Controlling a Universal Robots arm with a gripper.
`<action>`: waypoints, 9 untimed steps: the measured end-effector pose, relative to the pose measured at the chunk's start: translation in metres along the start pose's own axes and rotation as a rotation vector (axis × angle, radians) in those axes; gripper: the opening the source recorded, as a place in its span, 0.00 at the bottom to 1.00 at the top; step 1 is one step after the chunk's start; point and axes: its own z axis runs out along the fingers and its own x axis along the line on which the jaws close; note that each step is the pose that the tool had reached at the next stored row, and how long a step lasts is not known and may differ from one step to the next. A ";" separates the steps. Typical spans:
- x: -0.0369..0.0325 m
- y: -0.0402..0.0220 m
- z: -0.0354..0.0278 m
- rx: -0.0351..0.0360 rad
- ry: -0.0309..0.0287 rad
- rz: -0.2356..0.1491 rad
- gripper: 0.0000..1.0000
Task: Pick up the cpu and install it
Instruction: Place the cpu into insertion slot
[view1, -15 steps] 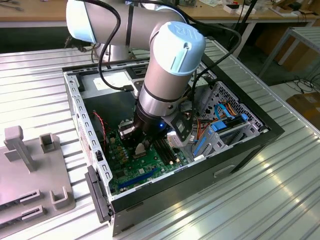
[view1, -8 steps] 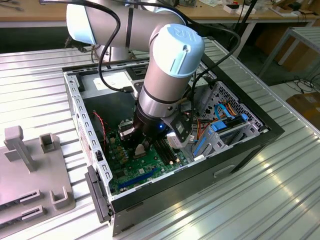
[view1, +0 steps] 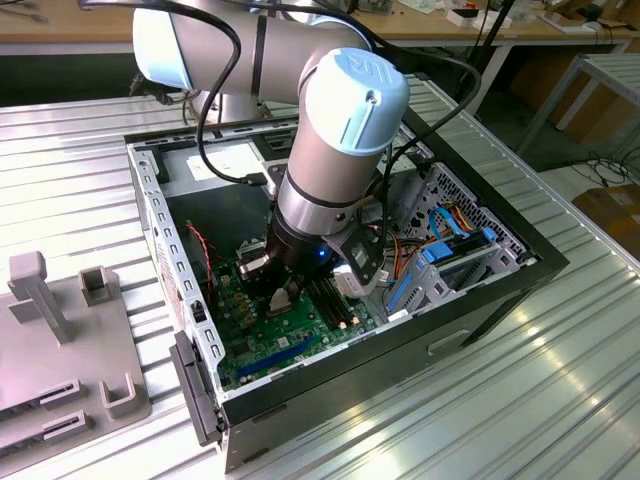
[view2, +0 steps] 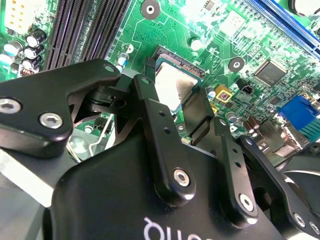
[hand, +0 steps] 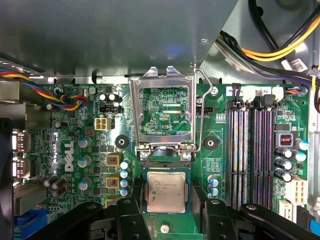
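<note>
Notably, first wrist view shows cpu (hand: 166, 192) beside raised lid (hand: 134, 112).

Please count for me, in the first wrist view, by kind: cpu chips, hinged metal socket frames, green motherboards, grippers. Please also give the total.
cpu: 1
hinged metal socket frame: 1, standing open
green motherboard: 1
gripper: 1
Total: 4

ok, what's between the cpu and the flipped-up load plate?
First wrist view: just the hinge and the socket's dark edge sit between the cpu and the load plate.
</note>
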 end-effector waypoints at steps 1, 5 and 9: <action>0.0001 0.0000 0.0000 -0.0003 -0.0001 0.000 0.47; 0.0004 -0.0007 0.0005 -0.0007 -0.0001 0.000 0.47; 0.0001 -0.0011 0.0021 -0.0006 0.0000 0.000 0.47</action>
